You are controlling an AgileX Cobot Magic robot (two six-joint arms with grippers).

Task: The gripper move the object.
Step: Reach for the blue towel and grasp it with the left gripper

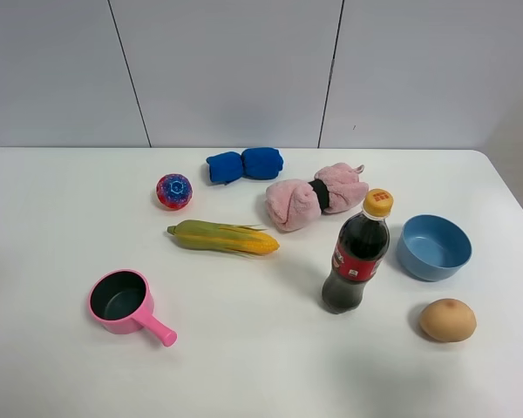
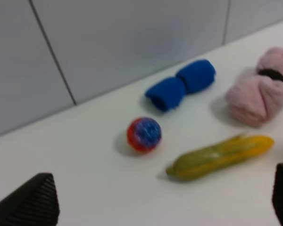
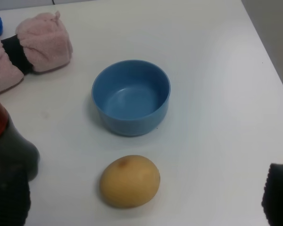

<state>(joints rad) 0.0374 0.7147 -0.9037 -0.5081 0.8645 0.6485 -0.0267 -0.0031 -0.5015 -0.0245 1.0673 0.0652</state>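
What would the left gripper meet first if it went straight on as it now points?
Likely the ball, with the blue towel behind it; the corn lies just beside that line. Depth is unclear.

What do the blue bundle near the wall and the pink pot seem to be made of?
The bright blue two-lobed towel bundle looks like soft terry cloth: matte, fuzzy, pinched in the middle. The small pink pot with a handle is probably smooth moulded plastic, judging by its even colour and slight sheen.
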